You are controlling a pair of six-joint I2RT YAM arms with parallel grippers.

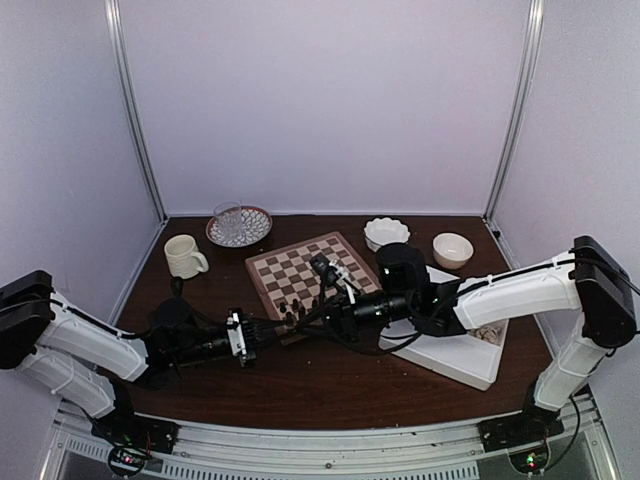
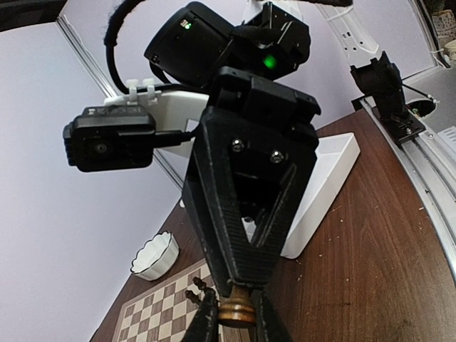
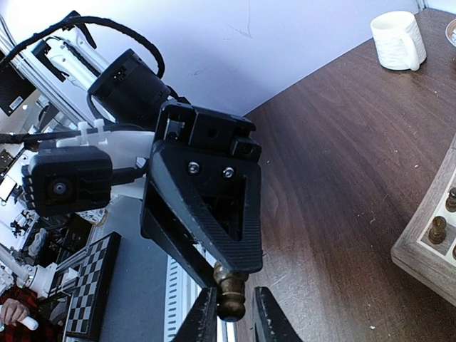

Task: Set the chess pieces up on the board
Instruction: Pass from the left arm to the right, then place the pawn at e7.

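Note:
A brown chess piece (image 2: 237,308) hangs above the table between my two grippers, which meet tip to tip by the board's (image 1: 300,268) near edge. My left gripper (image 2: 237,326) is shut on the piece's wide end. My right gripper (image 3: 231,322) straddles the same piece (image 3: 231,296). One of its fingers touches the piece and a gap shows at the other. In the top view the left gripper (image 1: 268,328) and right gripper (image 1: 302,318) hide the piece. Several dark pieces (image 1: 300,303) stand on the board's near rows.
A white divided tray (image 1: 460,352) lies right of the board under the right arm. A white mug (image 1: 185,256), a glass on a plate (image 1: 238,226) and two white bowls, one (image 1: 386,233) and the other (image 1: 452,250), stand along the back.

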